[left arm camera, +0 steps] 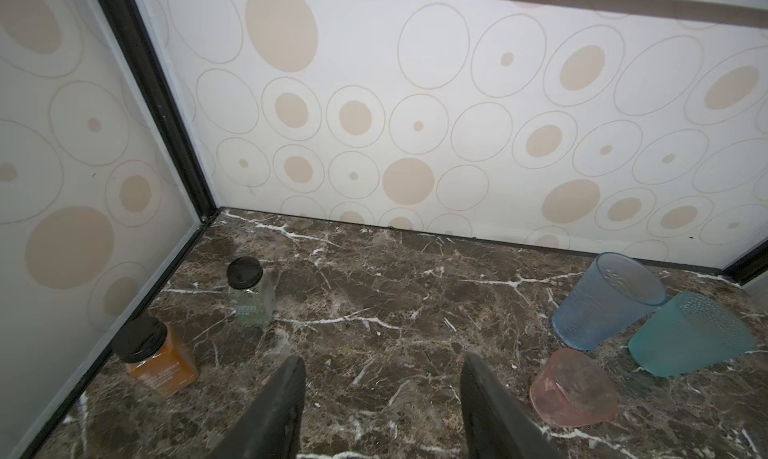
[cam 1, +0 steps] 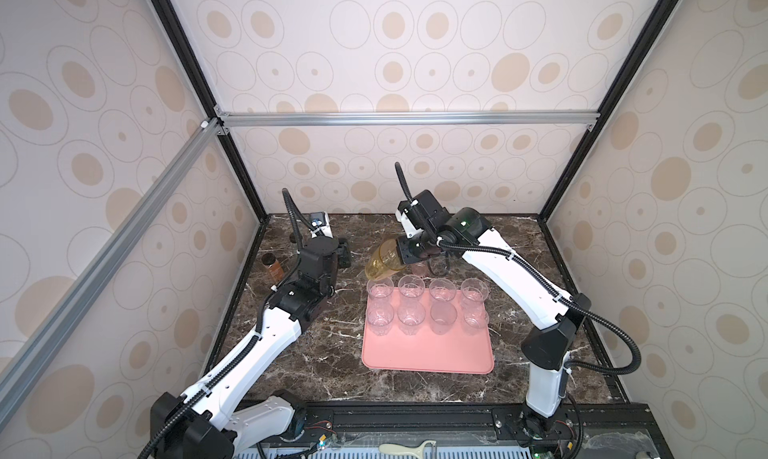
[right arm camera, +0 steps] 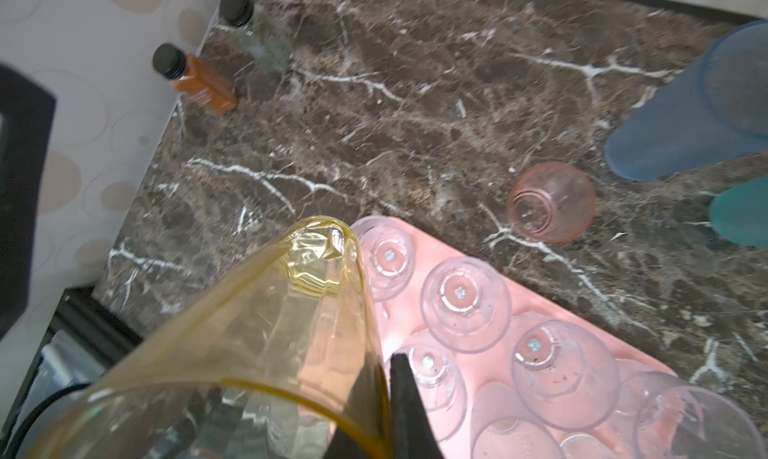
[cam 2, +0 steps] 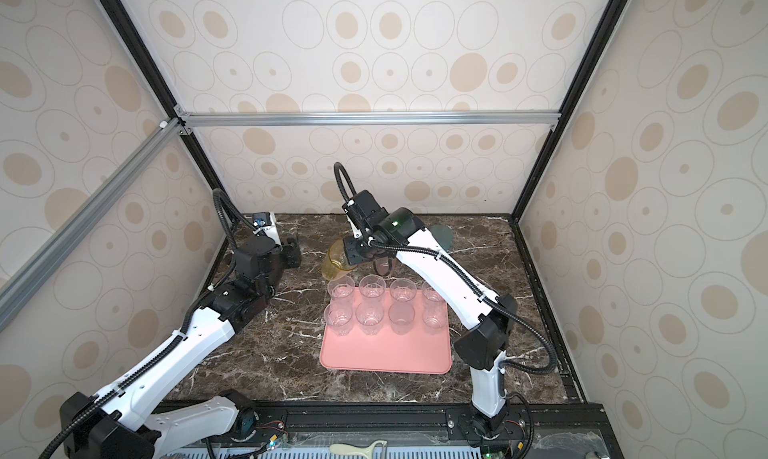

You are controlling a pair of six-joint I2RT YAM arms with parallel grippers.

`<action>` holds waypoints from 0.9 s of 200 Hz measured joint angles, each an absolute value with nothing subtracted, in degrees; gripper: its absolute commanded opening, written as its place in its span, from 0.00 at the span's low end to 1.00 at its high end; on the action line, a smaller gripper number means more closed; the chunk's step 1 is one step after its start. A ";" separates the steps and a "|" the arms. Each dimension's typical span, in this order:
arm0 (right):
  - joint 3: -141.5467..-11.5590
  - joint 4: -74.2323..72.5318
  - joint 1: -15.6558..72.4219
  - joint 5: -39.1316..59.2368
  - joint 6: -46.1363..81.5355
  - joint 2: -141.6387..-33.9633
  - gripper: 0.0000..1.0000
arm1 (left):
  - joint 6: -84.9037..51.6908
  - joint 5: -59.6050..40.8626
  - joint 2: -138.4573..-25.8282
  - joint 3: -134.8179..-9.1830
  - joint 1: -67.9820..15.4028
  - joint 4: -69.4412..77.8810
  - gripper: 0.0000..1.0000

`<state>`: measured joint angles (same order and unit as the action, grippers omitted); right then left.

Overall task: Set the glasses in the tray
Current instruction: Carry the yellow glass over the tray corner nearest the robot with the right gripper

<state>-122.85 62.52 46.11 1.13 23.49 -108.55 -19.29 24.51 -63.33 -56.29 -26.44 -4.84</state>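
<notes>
orange bottle (left arm camera: 160, 361), clear bottle (left arm camera: 251, 301), marble tabletop (left arm camera: 395, 307)

Both top views: high above the tabletop's (cam 1: 324, 353) front edge, facing down over the whole surface. Wrist views: close. Left faces the far-left corner, right steeply down; both share that area.

bright, even light, seemingly from above; the walls (cam 1: 415, 62) wash out pale. only soft, faint shadows lie on the marble (cam 1: 332, 365). the frame bars (cam 1: 407, 118) splay toward the edges in both top views. in my right wrist view the amber glass (right arm camera: 257, 332) blurs close up, and the far orange bottle (right arm camera: 199, 81) is soft.
</notes>
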 measured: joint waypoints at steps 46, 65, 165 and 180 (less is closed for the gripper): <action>-117.32 64.60 53.87 3.20 23.75 -108.29 0.00 | -19.99 23.88 -57.65 -52.05 -24.93 -8.36 0.59; -113.49 65.43 56.93 2.90 24.03 -108.29 0.00 | -20.32 23.59 -56.18 -50.39 -24.73 -9.23 0.59; -101.10 65.52 62.61 -3.90 26.57 -108.40 0.00 | -21.74 21.37 -54.41 -46.89 -24.43 -10.41 0.59; -101.03 64.64 62.61 -5.13 26.79 -108.57 0.00 | -21.85 20.97 -54.61 -46.89 -24.43 -10.37 0.59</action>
<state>-101.03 64.64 62.61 -5.13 26.79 -108.57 -21.85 20.97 -54.61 -46.89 -24.43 -10.37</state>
